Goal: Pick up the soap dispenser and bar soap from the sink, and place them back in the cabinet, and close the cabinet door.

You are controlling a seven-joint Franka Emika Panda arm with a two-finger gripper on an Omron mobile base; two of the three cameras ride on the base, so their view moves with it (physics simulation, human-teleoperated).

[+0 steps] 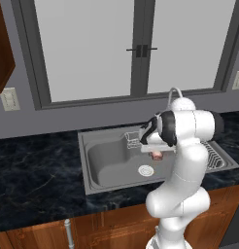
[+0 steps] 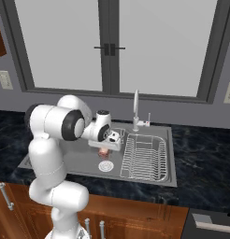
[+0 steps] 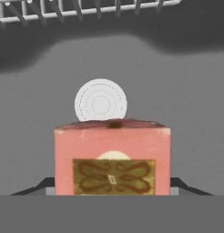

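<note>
The bar soap [image 3: 112,157], a pinkish-red block with a gold patterned label, sits between the fingers of my gripper [image 3: 112,191], which is shut on it. From the base views the bar soap [image 1: 157,155] [image 2: 104,151] hangs just under the hand, slightly above the floor of the grey sink [image 1: 83,146] [image 2: 170,140] and behind its white round drain [image 3: 100,103]. The soap dispenser is out of view. A corner of the reddish-brown cabinet [image 1: 2,48] shows at the upper left; I cannot tell its door from its box.
The wire dish rack [image 2: 144,158] fills the sink's right side. The curved faucet [image 2: 135,109] rises behind it, and a small wire basket [image 1: 132,138] hangs at the back rim. Dark marble counter [image 1: 34,170] surrounds the basin, with a window behind.
</note>
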